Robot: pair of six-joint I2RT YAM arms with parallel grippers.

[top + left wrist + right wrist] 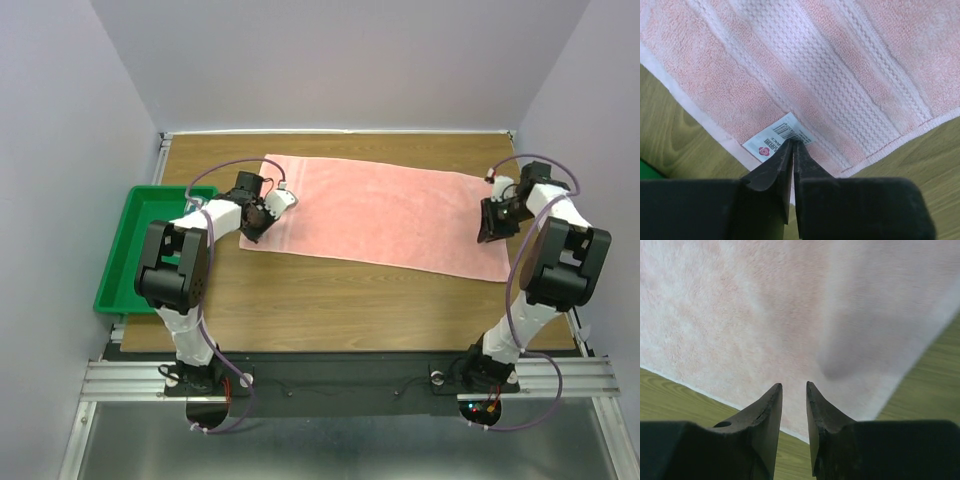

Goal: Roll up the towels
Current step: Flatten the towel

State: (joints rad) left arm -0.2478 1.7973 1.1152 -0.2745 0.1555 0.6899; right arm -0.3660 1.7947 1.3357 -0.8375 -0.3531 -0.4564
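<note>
While pale lilac walls (60, 150) closed it in on three sides, the wood-grain surface (330, 295) lay under even light, with a metal rail (340, 378) along its near edge and a green tray (125, 250) hanging off its left side. The salmon-pink towel (380, 215) lay spread flat on the far half of the surface. Its long axis ran left to right, slightly slanted, so that the right end sat a little nearer the arms than the left. Ribbed bands and a white label (771, 142) marked its left short end. The left claw (280, 200) stood over that end, its tips pressed almost together just above the label; whether they nipped any cloth could not be told. The right claw (492, 225) hung over the right end, slightly spread, with nothing between its fingers (770, 405).
</note>
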